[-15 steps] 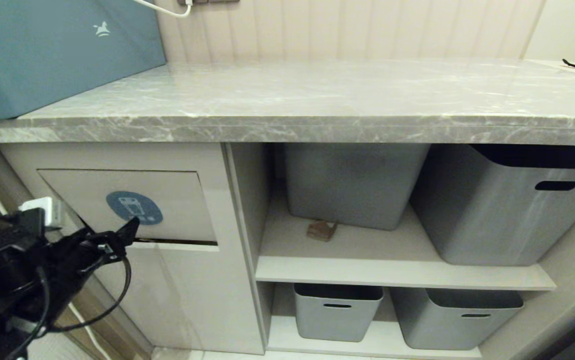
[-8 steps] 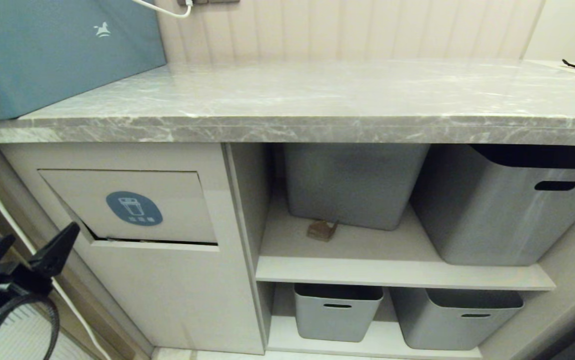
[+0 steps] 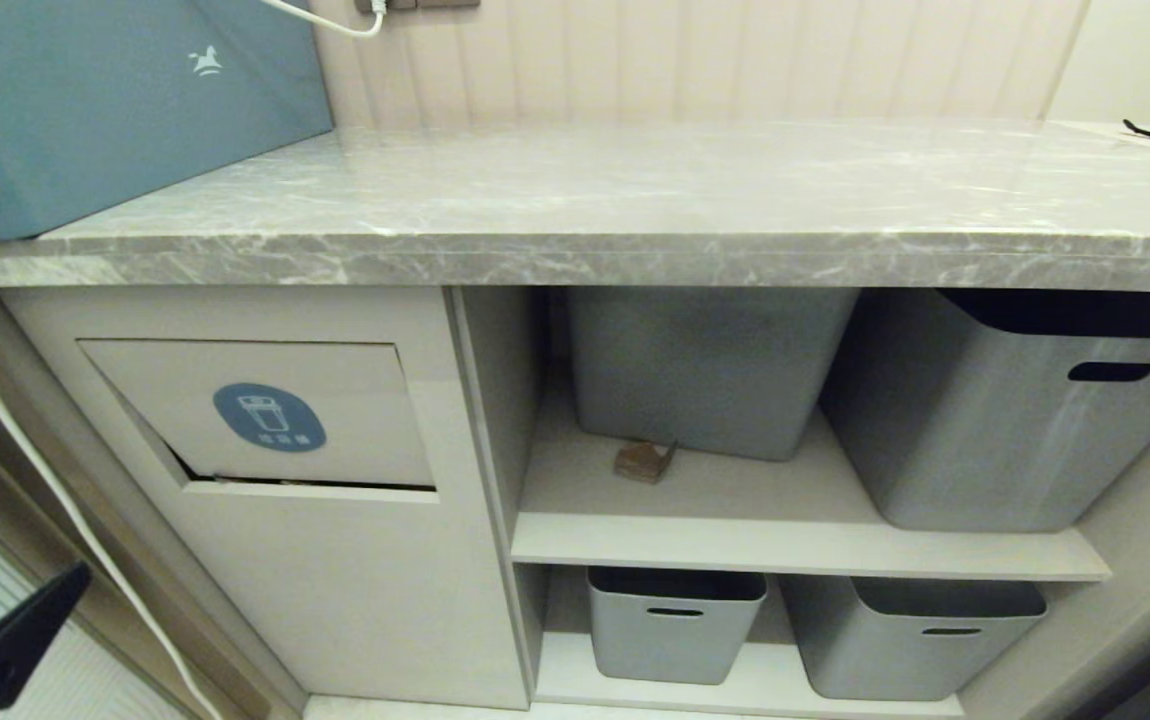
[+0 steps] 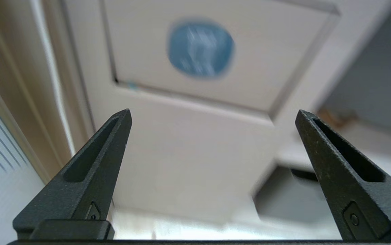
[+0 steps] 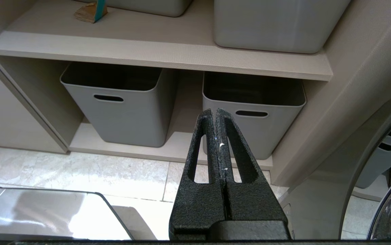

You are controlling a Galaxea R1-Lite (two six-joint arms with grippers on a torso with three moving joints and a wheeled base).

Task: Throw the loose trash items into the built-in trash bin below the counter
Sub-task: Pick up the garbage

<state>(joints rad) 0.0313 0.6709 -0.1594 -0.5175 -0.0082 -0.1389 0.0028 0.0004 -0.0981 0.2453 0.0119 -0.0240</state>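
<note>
Left gripper is gaping empty, low, facing the trash bin flap. Cardboard scrap is lying on the shelf, well apart. Right gripper is sitting pinched together.

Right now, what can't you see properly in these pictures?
- Inside the trash bin: head view, its flap covers all but a dark slit.
- Left gripper: head view, cut off by the corner edge.
- Sticker icon: left wrist view, blurred.
- Cardboard scrap: right wrist view, cut by the top edge.
- Upper tubs' contents: counter hides their tops.

a home utility nook: marble counter, storage tubs on shelves.
</note>
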